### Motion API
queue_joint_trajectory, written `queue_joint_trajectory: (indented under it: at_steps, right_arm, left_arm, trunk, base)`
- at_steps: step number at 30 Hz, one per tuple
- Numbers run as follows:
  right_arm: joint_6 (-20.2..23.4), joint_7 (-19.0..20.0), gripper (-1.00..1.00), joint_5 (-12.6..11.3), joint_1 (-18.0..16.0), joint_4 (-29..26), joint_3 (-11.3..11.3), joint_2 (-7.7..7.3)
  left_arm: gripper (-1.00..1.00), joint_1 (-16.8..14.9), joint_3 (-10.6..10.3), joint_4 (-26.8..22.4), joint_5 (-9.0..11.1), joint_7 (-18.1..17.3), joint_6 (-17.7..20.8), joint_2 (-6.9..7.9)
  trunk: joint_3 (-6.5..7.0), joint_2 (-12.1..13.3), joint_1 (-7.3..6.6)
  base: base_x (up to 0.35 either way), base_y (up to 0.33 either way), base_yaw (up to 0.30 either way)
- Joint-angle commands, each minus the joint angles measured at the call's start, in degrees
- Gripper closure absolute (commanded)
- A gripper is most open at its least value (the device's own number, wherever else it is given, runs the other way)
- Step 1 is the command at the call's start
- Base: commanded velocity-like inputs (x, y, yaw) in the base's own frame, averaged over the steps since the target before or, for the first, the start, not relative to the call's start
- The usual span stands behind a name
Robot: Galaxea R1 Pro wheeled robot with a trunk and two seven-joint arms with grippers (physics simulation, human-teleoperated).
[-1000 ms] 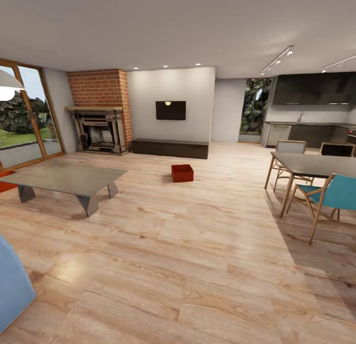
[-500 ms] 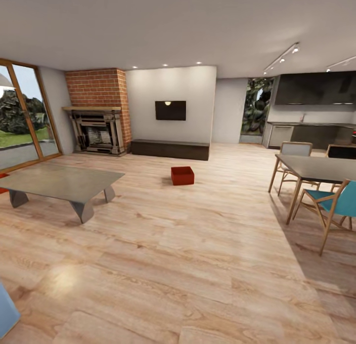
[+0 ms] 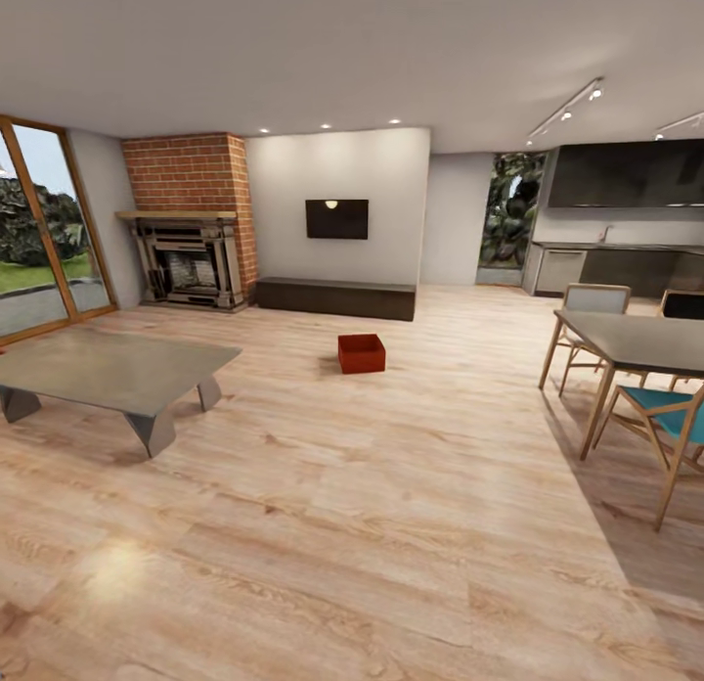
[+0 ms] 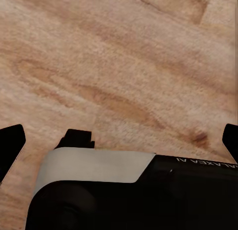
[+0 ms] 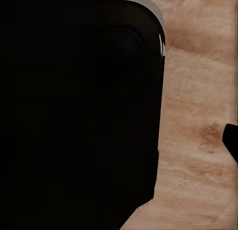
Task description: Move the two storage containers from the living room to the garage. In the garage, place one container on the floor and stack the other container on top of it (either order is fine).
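view moved forward, sofa gone | 1 storage container (image 3: 361, 352) on wood floor (image 3: 391, 524) | left jaws spread | right jaws: cannot tell

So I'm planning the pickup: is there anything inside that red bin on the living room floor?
The storage container sits open-topped on the wood floor before the dark cabinet. Only its rim and upper inner walls show, with nothing sticking out above them; the near wall hides its bottom.

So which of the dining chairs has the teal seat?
The nearer chair at the right edge, on the table's near side, with a wooden frame. The two behind the table are grey and dark.
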Motion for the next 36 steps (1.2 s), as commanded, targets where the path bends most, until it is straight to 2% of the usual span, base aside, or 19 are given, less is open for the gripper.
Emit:
queue_joint_trajectory:
  at_steps: [1,36]
  right_arm:
    - [0.0,0.0,-1.0,0.0,0.0,0.0,0.1,0.0]
    - [0.0,0.0,-1.0,0.0,0.0,0.0,0.0,0.0]
  left_arm:
    - [-1.0,0.0,-0.5,0.0,0.5,0.2,-0.2,0.0]
    - [-1.0,0.0,-0.5,0.0,0.5,0.3,-0.3,0.0]
  trunk:
    - [-0.06,0.0,0.03]
    - [-0.06,0.0,0.03]
  base:
    - [0.344,0.0,0.0]
    - [0.344,-0.001,0.0]
